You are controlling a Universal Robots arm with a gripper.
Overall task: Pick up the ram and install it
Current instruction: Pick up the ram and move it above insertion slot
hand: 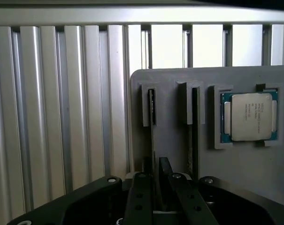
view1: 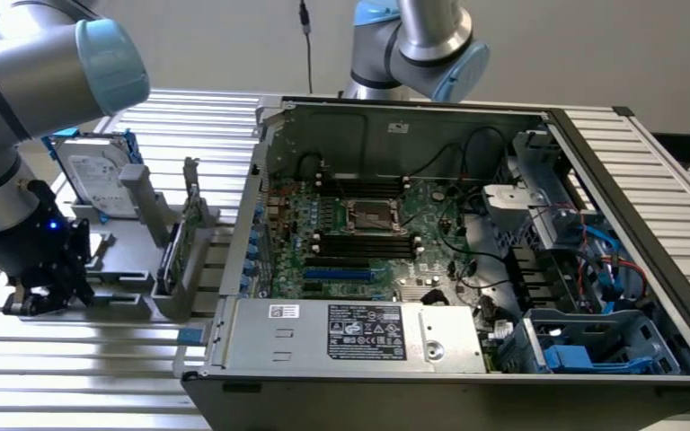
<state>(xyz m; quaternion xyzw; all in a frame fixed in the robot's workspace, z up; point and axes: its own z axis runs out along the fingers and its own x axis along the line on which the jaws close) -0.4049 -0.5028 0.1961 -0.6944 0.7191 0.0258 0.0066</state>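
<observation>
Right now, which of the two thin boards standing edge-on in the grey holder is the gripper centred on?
The ram, the board farther from the processor: the gripper is centred on it. The other board stands next to the processor.

A grey holder (hand: 170, 154) lies flat on the slatted metal table (hand: 62, 117). A processor (hand: 249, 116) rests in a square recess of the holder, silver lid up, with a blue-green border showing around it. Next to the processor the holder has two narrow slots, side by side. The slot nearer the processor carries a dark stick (hand: 194, 122), seen edge-on. The slot farther from the processor holds the ram (hand: 152, 110), thin and dark, also edge-on. The black gripper (hand: 157, 183) hangs over the holder in line with that farther slot, and the ram's edge runs straight into it.
</observation>
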